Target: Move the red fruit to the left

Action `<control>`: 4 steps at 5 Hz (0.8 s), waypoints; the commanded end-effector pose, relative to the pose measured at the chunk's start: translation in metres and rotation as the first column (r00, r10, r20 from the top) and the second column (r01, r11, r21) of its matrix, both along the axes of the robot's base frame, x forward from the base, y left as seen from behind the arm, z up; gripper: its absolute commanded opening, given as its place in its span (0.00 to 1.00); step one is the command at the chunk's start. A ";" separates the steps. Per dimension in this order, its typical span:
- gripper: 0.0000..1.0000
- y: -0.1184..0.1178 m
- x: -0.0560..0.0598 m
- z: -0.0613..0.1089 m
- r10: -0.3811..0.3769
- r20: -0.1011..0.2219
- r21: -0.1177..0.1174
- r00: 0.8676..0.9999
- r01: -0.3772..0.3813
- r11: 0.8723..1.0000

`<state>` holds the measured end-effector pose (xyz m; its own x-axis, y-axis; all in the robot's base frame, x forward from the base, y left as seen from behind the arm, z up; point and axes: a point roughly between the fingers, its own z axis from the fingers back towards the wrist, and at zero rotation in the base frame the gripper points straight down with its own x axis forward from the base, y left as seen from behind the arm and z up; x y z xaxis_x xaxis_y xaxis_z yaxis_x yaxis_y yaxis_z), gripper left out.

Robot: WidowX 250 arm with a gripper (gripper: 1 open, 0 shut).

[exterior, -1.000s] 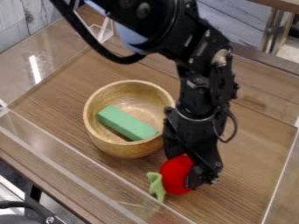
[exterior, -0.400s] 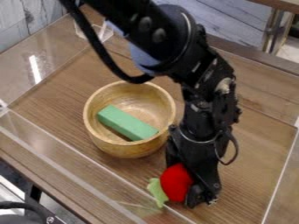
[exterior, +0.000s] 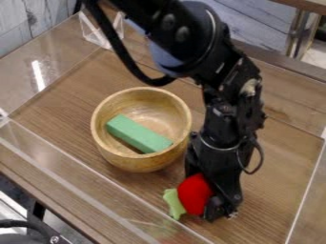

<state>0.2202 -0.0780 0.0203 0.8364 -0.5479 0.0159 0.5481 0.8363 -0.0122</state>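
Note:
The red fruit (exterior: 193,194) lies on the wooden table near the front edge, its light-green leaves pointing left. My gripper (exterior: 209,198) points straight down over it, black fingers standing on either side of the fruit. The jaws look closed on it; the right side of the fruit is hidden behind the gripper. The black arm rises from there toward the top of the view.
A wooden bowl (exterior: 114,152) holding a green rectangular block (exterior: 137,134) sits just left of the gripper. Clear plastic walls (exterior: 51,157) fence the table along the front and left. A chair or table leg stands at the back right.
The gripper has sunk slightly around the red fruit. The arm's upper part has shifted a little to the right. The fruit has shifted a little with the gripper.

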 end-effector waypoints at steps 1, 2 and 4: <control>1.00 0.000 0.012 0.010 0.033 0.038 -0.016 0.999 -0.032 0.999; 0.00 -0.004 0.007 0.024 0.084 0.057 -0.012 0.995 -0.084 0.996; 0.00 0.023 0.018 0.075 0.173 0.137 -0.007 0.975 -0.173 0.985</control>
<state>0.2297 -0.0541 0.0834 0.9142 -0.3969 0.0818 0.3946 0.9178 0.0435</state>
